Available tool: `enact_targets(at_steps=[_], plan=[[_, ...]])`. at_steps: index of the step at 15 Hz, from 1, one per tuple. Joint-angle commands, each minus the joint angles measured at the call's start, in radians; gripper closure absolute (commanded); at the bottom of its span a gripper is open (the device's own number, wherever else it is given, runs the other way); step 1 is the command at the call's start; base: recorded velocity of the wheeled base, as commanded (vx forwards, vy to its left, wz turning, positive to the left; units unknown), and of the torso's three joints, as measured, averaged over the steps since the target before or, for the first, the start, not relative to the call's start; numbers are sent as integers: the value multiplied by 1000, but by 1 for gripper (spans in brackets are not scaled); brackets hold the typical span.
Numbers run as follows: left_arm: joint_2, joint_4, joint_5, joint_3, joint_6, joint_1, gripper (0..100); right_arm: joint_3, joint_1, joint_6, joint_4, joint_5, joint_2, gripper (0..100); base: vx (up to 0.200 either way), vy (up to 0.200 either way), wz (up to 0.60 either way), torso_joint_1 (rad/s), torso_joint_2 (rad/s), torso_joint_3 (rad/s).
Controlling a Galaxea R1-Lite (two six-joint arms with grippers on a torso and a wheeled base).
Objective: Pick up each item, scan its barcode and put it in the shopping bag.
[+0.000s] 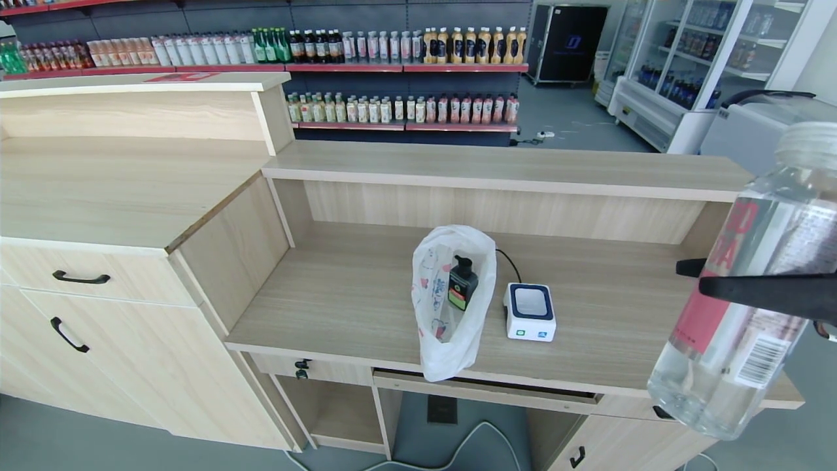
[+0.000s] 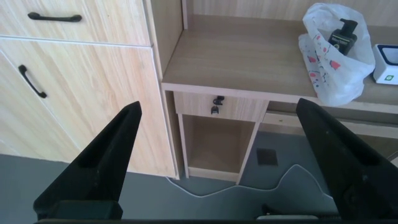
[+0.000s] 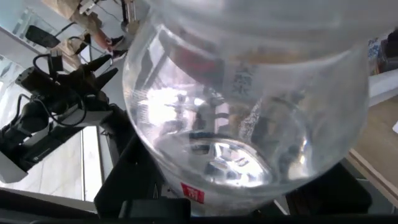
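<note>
One bottle (image 1: 726, 356) gripped in right pincer (image 1: 696, 278), by right edge of counter (image 1: 621, 307); left pincer (image 2: 219, 106) released.

I see a clear water bottle (image 1: 778, 222) with a red label, tilted, barcode toward me, at the frame's right edge. At centre the white bag (image 1: 451, 327) stands open, with a black pump bottle (image 1: 462, 284) upright inside. The white scanner (image 1: 529, 311) lies just right of the bag.

Wooden counter (image 1: 340, 288) — drink shelves (image 1: 392, 67) behind.
</note>
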Motion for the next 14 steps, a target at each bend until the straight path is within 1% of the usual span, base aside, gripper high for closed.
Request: enact_targets(at_steps=[1, 2, 5, 6, 8, 12, 14], plan=[[0, 0, 0, 0, 0, 0, 0, 0, 28, 6, 16, -33, -21, 100, 0, 0, 0, 0, 0, 0], [0, 0, 0, 0, -1, 0, 0, -2, 46, 26, 26, -64, -25, 100, 0, 0, 0, 0, 0, 0], [0, 0, 0, 0, 0, 0, 0, -16, 80, 97, 23, -70, -34, 100, 0, 0, 0, 0, 0, 0], [0, 0, 0, 0, 0, 0, 0, -16, 105, 114, 23, -73, -44, 100, 0, 0, 0, 0, 0, 0], [0, 0, 0, 0, 0, 0, 0, -11, 160, 117, 23, -121, -50, 100, 0, 0, 0, 0, 0, 0], [0, 0, 0, 0, 0, 0, 0, 20, 226, 112, 21, -132, -62, 100, 0, 0, 0, 0, 0, 0], [0, 0, 0, 0, 0, 0, 0, 23, 244, 114, 21, -142, -62, 100, 0, 0, 0, 0, 0, 0]])
